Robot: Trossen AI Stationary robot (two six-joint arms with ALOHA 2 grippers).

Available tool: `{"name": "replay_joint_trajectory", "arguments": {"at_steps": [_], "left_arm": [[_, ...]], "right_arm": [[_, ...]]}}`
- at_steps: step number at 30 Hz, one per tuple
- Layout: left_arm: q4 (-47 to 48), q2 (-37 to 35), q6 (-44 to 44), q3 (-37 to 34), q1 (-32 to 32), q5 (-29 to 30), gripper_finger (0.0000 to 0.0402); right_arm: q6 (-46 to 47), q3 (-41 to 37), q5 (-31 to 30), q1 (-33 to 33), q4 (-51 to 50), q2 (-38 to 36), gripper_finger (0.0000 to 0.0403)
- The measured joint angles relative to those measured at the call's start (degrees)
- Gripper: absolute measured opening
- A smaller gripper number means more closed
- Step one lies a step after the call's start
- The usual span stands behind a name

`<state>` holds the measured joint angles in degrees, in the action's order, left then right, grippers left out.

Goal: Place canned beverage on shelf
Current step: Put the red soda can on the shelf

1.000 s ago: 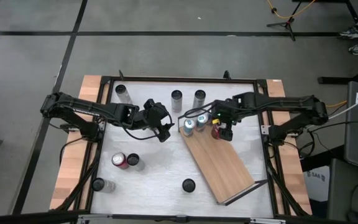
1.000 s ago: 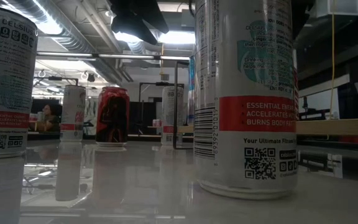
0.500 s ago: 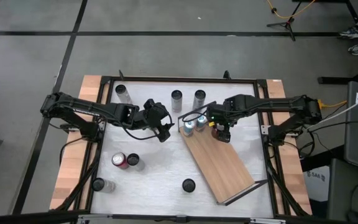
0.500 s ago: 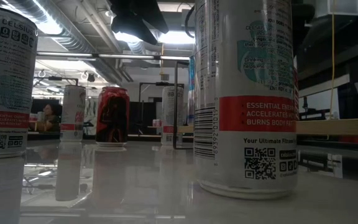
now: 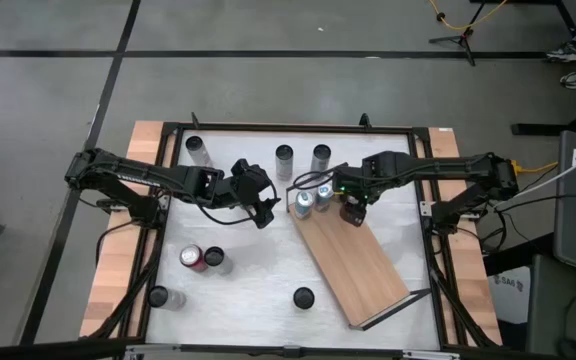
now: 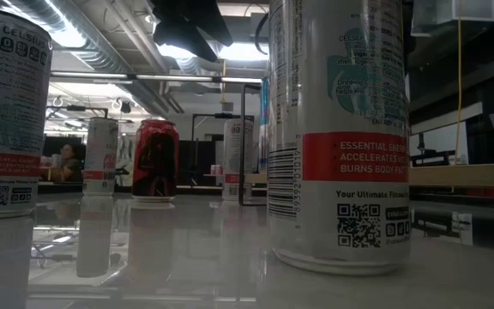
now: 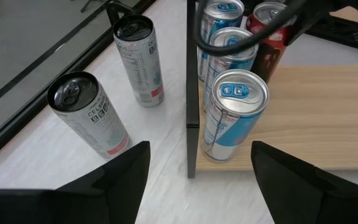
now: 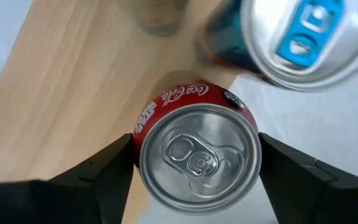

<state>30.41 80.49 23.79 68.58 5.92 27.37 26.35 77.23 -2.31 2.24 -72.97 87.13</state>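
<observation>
The shelf (image 5: pixel 363 265), a light-wood board with black wire rails, lies slantwise on the white table, right of the middle. At its far end stand blue-topped cans (image 5: pixel 303 203) (image 7: pixel 235 115) and a red Coca-Cola can (image 8: pixel 197 155) (image 7: pixel 271 37). My right gripper (image 5: pixel 351 210) points straight down over the red can, one finger at each side of it (image 8: pixel 197 165). My left gripper (image 5: pixel 265 212) (image 7: pixel 201 180) hangs open to the left of the shelf's far end, with nothing between its fingers. My right gripper pinches the red can's upper side wall (image 8: pixel 143 134) between its two fingers, one on each opposite side. The fingers come from above, pointing down. The can stands upright over the shelf's far end; whether its base rests on the board I cannot tell.
Silver cans stand at the table's far side (image 5: pixel 198 152) (image 5: pixel 284 160) (image 5: pixel 320 158). A red can (image 5: pixel 193 258) and a dark-topped can (image 5: pixel 215 260) stand at the left, two more near the front (image 5: pixel 158 297) (image 5: pixel 303 297). The board's near half is bare.
My right gripper has rolled about its own axis and moved down slightly, so it now covers the red can, which showed beside it a second ago. The can and the shelf have stayed in place.
</observation>
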Motion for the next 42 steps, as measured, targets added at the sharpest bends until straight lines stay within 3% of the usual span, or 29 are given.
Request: {"name": "replay_joint_trajectory", "arguments": {"at_steps": [15,42], "left_arm": [[0.0,0.0,0.0,0.0,0.0,0.0,0.0271],[0.0,0.0,0.0,0.0,0.0,0.0,0.0271]], "right_arm": [[19.8,0.0,0.1,0.0,0.0,0.0,0.03],[19.9,0.0,0.5,0.0,-0.7,-0.2,0.0316]]}}
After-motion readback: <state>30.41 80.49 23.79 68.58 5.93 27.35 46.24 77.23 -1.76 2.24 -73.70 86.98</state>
